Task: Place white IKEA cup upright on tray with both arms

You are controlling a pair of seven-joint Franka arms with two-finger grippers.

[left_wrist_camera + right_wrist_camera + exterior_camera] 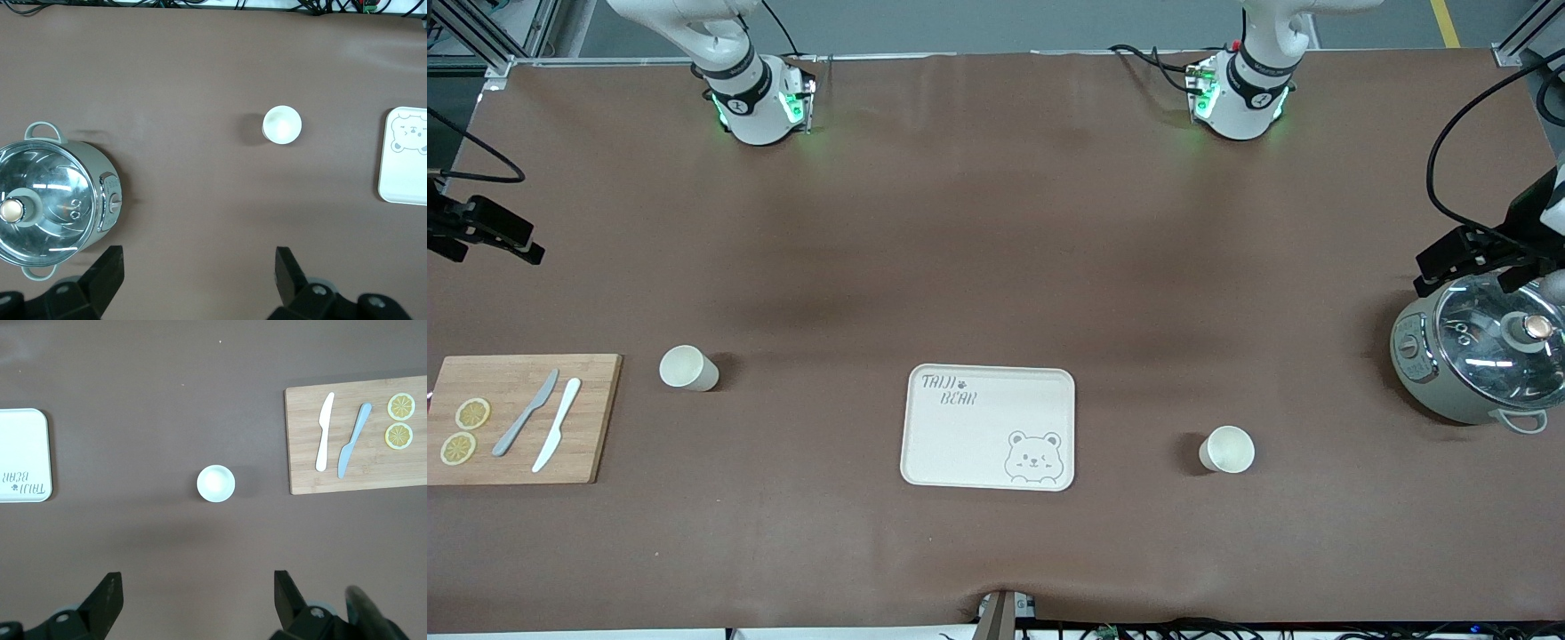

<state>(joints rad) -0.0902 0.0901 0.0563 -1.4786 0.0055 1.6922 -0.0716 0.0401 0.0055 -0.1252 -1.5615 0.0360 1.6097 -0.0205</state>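
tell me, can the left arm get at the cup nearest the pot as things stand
Probably yes. The left gripper hangs open above the table, and the cup stands alone on bare tabletop between the pot and the tray, with nothing blocking it.

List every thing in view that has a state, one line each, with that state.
Tray: bare, flat on the table.
Cup toward the left arm's end: upright, on the table.
Cup toward the right arm's end: upright, on the table.
Pot: glass lid on.
Left gripper: open, holding nothing, over the pot.
Right gripper: open, holding nothing.
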